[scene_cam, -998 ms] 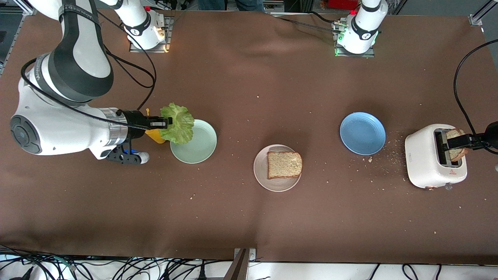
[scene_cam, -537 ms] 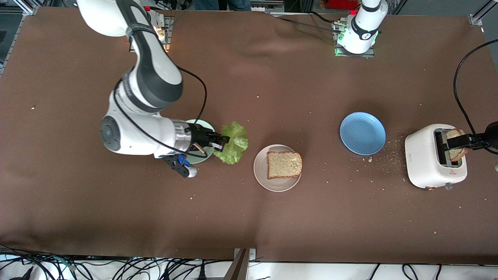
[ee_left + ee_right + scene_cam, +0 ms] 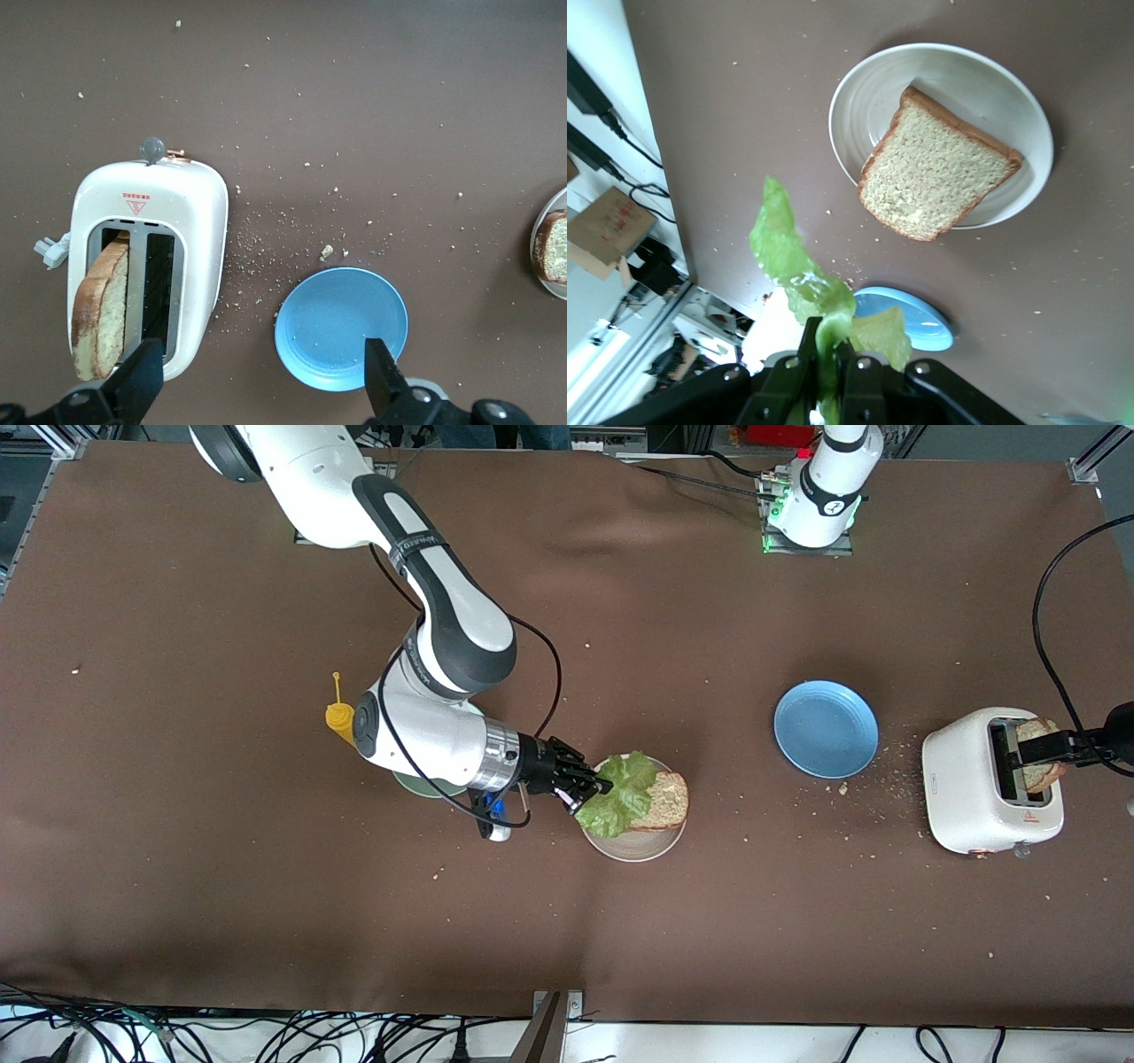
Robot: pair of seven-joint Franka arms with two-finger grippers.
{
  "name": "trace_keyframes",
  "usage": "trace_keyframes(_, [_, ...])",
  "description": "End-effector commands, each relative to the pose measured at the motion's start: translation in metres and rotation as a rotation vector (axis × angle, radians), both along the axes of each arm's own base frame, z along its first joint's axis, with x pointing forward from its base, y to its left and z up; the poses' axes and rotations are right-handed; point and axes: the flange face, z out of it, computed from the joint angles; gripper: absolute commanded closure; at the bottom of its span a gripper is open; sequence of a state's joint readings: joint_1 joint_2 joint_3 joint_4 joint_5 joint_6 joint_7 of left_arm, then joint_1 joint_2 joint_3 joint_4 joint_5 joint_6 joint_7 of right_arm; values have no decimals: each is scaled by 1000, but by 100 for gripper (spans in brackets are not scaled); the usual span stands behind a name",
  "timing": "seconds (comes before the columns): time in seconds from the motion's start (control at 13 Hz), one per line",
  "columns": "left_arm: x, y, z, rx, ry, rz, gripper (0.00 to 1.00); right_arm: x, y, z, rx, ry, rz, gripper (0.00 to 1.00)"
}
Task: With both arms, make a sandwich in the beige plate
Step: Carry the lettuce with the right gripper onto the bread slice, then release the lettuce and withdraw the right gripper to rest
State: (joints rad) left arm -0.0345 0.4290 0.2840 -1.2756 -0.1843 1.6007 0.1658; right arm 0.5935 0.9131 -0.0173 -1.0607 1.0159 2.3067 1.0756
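Right pincer [image 3: 592, 793]: clamped tight on a lettuce leaf [image 3: 623, 806], held over the beige plate [image 3: 633, 847]. The leaf hangs across the plate's rim on the side toward the right arm's end of the desk and hides part of the bread slice below. In the right wrist view the leaf [image 3: 799, 274] rises from between the shut fingers.

Beige plate: near the middle of the desk [image 3: 266, 921], the item nearest the front edge. One bread slice [image 3: 666, 802] lies flat in it, reaching the rim toward the left arm's end. In the right wrist view the slice [image 3: 939, 168] shows whole on the plate [image 3: 864, 97].

Toaster [image 3: 970, 788]: white, by the edge at the left arm's end, a little farther from the front edge than the beige plate. A second slice [image 3: 99, 305] stands upright in one slot, top above the slot.

Left pincer [image 3: 259, 376]: fingers spread wide, holding nothing, over the desk between the toaster [image 3: 146, 248] and the blue plate [image 3: 341, 323]. Left arm waits.

Green plate [image 3: 416, 786]: toward the right arm's end, mostly hidden under the right arm.

Blue plate [image 3: 826, 728]: empty, between the beige plate and the toaster, farther from the front edge. Crumbs [image 3: 886, 779] lie scattered between it and the toaster.

Yellow bottle [image 3: 339, 716]: beside the green plate, farther from the front edge.
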Motion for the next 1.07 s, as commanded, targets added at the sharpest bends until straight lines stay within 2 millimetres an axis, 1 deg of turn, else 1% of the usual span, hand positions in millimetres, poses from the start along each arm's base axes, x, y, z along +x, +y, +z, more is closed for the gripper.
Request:
trace_keyframes(0.0, [-3,0,7,29,-3,-21,0,-4,13,-46,58,38,-99,100])
trace_keyframes(0.08, [-3,0,7,29,-3,-21,0,-7,19,-63,53,31,-133,100])
trace_keyframes(0.15, [-3,-1,6,28,-2,-22,0,-15,28,-74,49,30,-142,100])
trace_keyframes(0.23, [-3,0,7,29,-3,-21,0,-19,31,-86,44,38,-137,100])
trace_keyframes(0.54, [-3,0,7,29,-3,-19,0,-25,33,-112,24,15,-91,100])
trace_keyframes(0.61, [-3,-1,7,29,-3,-21,0,-30,37,-118,16,9,-73,100])
trace_keyframes(0.69, [-3,-1,7,29,-3,-21,0,-34,40,-122,4,0,-51,76])
trace_keyframes(0.77, [-3,0,7,29,-3,-19,0,-37,39,-126,-14,-17,-29,7])
trace_keyframes(0.84, [-3,0,7,29,-3,-19,0,-38,40,-123,-32,-41,5,0])
trace_keyframes(1.0, [-3,0,7,31,-3,-19,0,-39,40,-117,-71,-63,48,0])
